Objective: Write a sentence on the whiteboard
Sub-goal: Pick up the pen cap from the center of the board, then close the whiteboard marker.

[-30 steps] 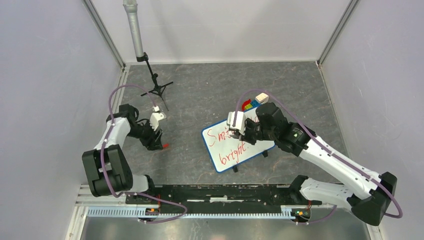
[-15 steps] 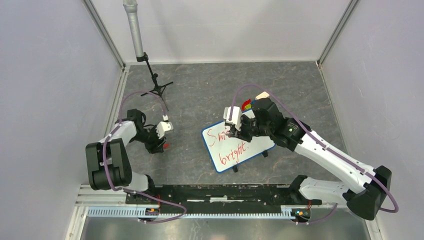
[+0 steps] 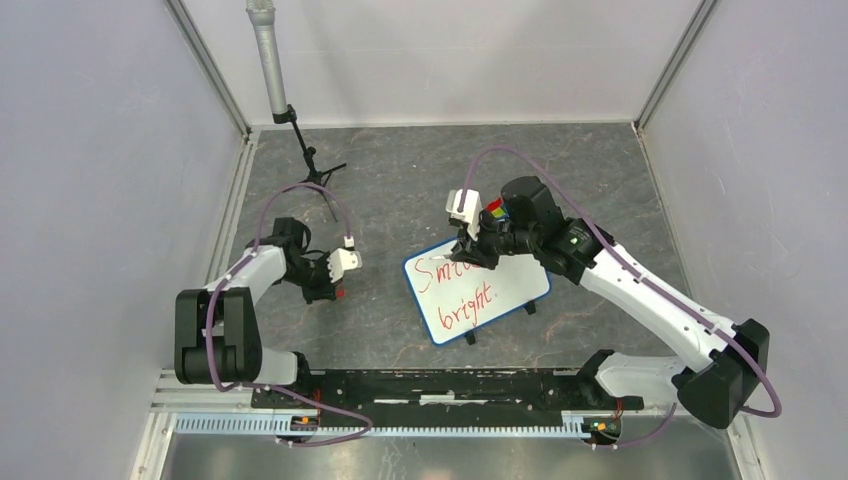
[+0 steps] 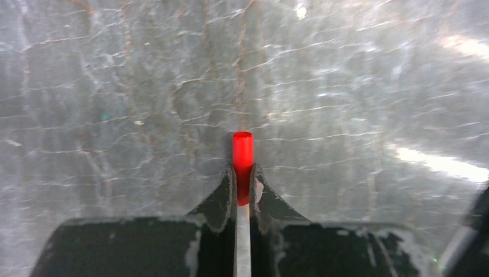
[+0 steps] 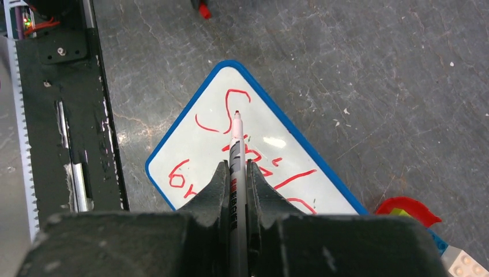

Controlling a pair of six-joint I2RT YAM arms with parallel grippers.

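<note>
The grey marbled counter carries everything. At its far left stands a microphone stand, well apart from the work.

The whiteboard sits right of centre on the near half, on its small black feet and turned at a slant. That angle seems to suit the right arm, which reaches over it from the right. The sentence runs across the board in red. We can read "bright." on the near line, while part of the far line is hidden under the arm.

The right gripper is clamped on the marker, barrel in line with the fingers and tip pointing down at the opening "S". We cannot tell from these views whether the tip touches the board. The left gripper, to the left and well apart from the whiteboard, is pinched together on the red cap. We judge it is kept there for recapping.

Coloured toy pieces lie just beyond the board's far edge. We see no container, so the cap's only holder is that gripper.
</note>
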